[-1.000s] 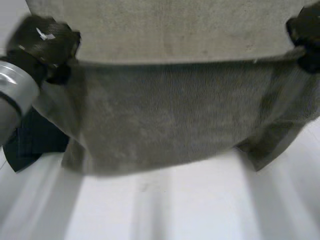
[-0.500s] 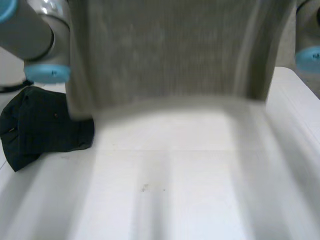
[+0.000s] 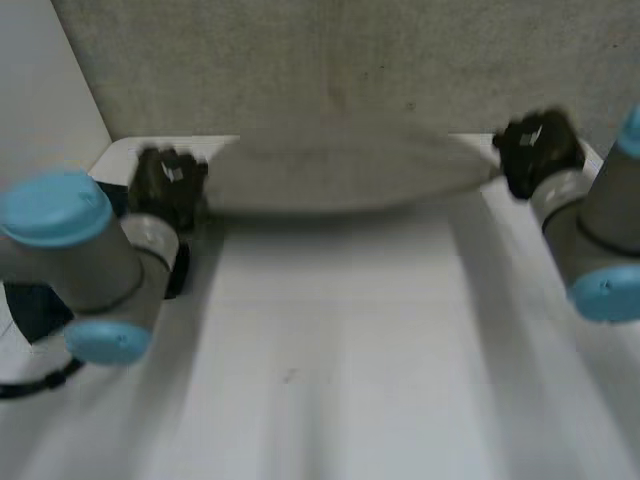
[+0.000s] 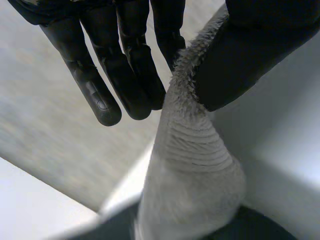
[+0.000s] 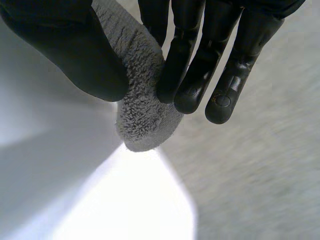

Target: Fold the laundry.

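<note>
1. Towel (image 3: 340, 180) placement is the step in hand, by my reading. The grey terry cloth is stretched between both hands over the far part of the white table (image 3: 330, 350), and its middle sags in a shallow bow.
2. My left hand (image 3: 165, 185) is at the towel's left end. In the left wrist view, its thumb (image 4: 250, 55) clamps a bunched fold of the cloth (image 4: 190, 165) against the nearest of the straight fingers (image 4: 125, 75).
3. My right hand (image 3: 535, 150) is at the opposite end. In the right wrist view, its thumb (image 5: 65, 50) and fingers (image 5: 200, 65) pinch a rolled corner of the towel (image 5: 145, 110) between them.
4. A dark garment (image 3: 25, 305) lies on the table beside the left arm, apart from the towel. I take it as laundry waiting its turn.
5. I cannot tell how much of the towel rests on the table beyond the sagging edge.
6. The next move, as I judge it, is to lay the held edge down flat and square with both pinches firm. Both hands should travel evenly so the cloth doesn't skew or wrinkle.
7. Only then would I release and regrip for the fold, keeping clear of the dark garment.
</note>
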Action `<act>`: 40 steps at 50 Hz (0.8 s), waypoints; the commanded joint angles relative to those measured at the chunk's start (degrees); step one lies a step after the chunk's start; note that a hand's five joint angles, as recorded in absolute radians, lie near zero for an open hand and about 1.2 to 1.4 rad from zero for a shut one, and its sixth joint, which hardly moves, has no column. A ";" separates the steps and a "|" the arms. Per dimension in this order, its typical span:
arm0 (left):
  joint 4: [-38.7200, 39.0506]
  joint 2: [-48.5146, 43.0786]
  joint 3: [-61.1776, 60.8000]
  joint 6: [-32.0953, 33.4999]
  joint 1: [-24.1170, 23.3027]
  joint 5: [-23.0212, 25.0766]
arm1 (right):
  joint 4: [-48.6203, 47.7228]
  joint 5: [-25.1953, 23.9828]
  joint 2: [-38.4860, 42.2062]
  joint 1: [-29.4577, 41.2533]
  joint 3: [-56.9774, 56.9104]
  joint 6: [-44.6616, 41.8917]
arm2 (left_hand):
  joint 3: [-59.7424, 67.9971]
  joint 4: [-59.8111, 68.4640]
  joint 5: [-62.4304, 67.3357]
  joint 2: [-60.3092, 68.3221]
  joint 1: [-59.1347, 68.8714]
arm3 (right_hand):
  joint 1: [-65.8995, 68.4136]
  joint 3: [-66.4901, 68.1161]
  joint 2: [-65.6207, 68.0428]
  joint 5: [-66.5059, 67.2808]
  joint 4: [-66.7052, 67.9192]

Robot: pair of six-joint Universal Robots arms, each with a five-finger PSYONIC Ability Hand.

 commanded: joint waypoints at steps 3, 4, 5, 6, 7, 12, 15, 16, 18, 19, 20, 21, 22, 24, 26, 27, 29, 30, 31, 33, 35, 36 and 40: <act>-3.94 -5.59 -5.10 0.23 -0.29 -0.47 | 3.81 -0.32 1.79 -0.57 8.39 0.44 | 11.67 11.24 13.22 11.38 14.94 | 23.32 12.35 12.88 13.21 11.67; -4.99 -5.42 -5.88 0.15 -0.29 -0.47 | 4.08 -0.41 1.36 -1.10 9.79 0.44 | 11.67 11.24 13.22 11.38 14.94 | 23.32 12.35 12.88 13.21 11.67; -5.43 -5.41 -6.15 0.15 -0.29 -0.47 | 4.08 -0.41 1.18 -1.36 10.33 0.44 | 11.67 11.24 13.22 11.38 14.94 | 23.32 12.35 12.88 13.21 11.67; -5.70 -5.24 -6.59 0.15 -0.20 -0.39 | 4.17 -0.41 0.91 -1.71 11.03 0.35 | 8.20 7.76 9.75 7.90 11.47 | 23.32 12.35 12.88 13.21 11.67; -6.05 -5.06 -7.47 0.15 -0.11 -0.21 | 4.17 -0.58 0.22 -2.32 12.34 0.35 | -5.16 -5.59 -3.61 -5.45 -1.89 | 23.32 12.35 12.88 13.21 11.67; -5.09 -4.09 -9.14 -0.03 0.42 -0.21 | 4.17 -2.25 -3.13 -3.91 15.34 0.53 | -32.04 -32.47 -30.49 -32.33 -28.77 | 23.32 12.35 12.88 13.21 11.67; -3.95 -4.01 -9.32 -0.12 2.34 -0.21 | 4.17 -4.01 -4.36 -5.05 17.01 1.14 | -32.21 -32.64 -30.66 -32.50 -28.94 | 23.32 12.35 12.88 13.21 11.67; -3.86 -4.01 -9.32 -0.21 2.96 -0.21 | 4.08 -4.36 -4.45 -5.40 17.45 1.40 | -32.04 -32.48 -30.49 -32.34 -28.77 | 23.32 12.35 12.88 13.21 11.67; -3.68 -3.92 -9.41 -0.29 4.10 -0.12 | 4.17 -5.15 -4.54 -6.19 18.07 2.11 | -31.87 -32.31 -30.32 -32.17 -28.61 | 23.32 12.35 12.88 13.21 11.67; -3.77 -3.75 -9.49 -0.29 5.07 0.05 | 4.17 -5.24 -4.54 -6.37 18.16 2.37 | -31.37 -31.81 -29.82 -31.67 -28.10 | 23.32 12.35 12.88 13.21 11.67; -3.77 -3.57 -9.58 -0.38 5.51 0.05 | 4.17 -5.42 -4.54 -6.63 18.24 2.63 | -31.20 -31.64 -29.65 -31.49 -27.93 | 23.32 12.35 12.88 13.21 11.67; -3.77 -3.31 -9.58 -0.47 5.95 0.14 | 4.17 -5.59 -4.62 -7.07 18.33 3.16 | -31.03 -31.47 -29.48 -31.33 -27.76 | 23.32 12.35 12.88 13.21 11.67; -3.77 -2.78 -9.76 -0.56 6.82 0.23 | 4.17 -5.60 -4.63 -7.25 18.42 3.43 | -31.03 -31.47 -29.48 -31.32 -27.76 | 23.32 12.35 12.88 13.21 11.67; -3.86 -2.25 -10.28 -0.65 7.62 0.32 | 4.17 -5.68 -4.63 -7.51 18.51 3.87 | -31.03 -31.47 -29.48 -31.32 -27.76 | 23.32 12.35 12.88 13.21 11.67; -3.86 -1.72 -10.81 -0.82 8.32 1.01 | 4.17 -5.68 -4.63 -7.69 18.51 4.13 | -30.86 -31.30 -29.31 -31.16 -27.59 | 23.32 12.35 12.88 13.21 11.67; -3.86 -1.55 -10.90 -0.91 8.59 1.54 | 4.17 -5.68 -4.63 -7.69 18.60 4.13 | -30.70 -31.13 -29.15 -30.99 -27.43 | 23.32 12.35 12.88 13.21 11.67; -3.86 -1.28 -11.08 -1.00 9.03 3.04 | 4.17 -5.77 -4.63 -7.69 18.60 4.22 | -29.86 -30.29 -28.31 -30.15 -26.59 | 23.32 12.35 12.88 13.21 11.67; -4.12 -1.11 -11.34 -1.17 9.64 4.87 | 4.17 -5.77 -4.63 -7.69 18.60 4.22 | -29.02 -29.46 -27.47 -29.31 -25.75 | 23.32 12.35 12.88 13.21 11.67; -4.21 -1.11 -11.43 -1.17 9.91 5.50 | 4.17 -5.77 -4.63 -7.69 18.60 4.22 | -28.68 -29.11 -27.13 -28.97 -25.41 | 23.32 12.35 12.88 13.21 11.67; -4.30 -1.11 -11.43 -1.26 11.13 7.51 | 4.17 -5.86 -4.63 -7.61 18.60 4.22 | -27.01 -27.44 -25.46 -27.30 -23.74 | 23.32 12.35 12.88 13.21 11.67; -4.38 -1.19 -11.25 -1.26 12.01 8.57 | 4.17 -5.86 -4.63 -7.60 18.60 4.22 | -25.99 -26.42 -24.44 -26.28 -22.72 | 23.32 12.35 12.88 13.21 11.67; -4.38 -1.28 -11.17 -1.26 12.37 9.01 | 4.17 -5.86 -4.63 -7.60 18.60 4.22 | -25.82 -26.25 -24.27 -26.11 -22.55 | 23.32 12.35 12.88 13.21 11.67; -4.47 -1.63 -10.38 -1.26 13.51 9.54 | 4.17 -5.77 -4.63 -7.60 18.60 4.31 | -24.64 -25.08 -23.09 -24.94 -21.38 | 23.32 12.35 12.88 13.21 11.67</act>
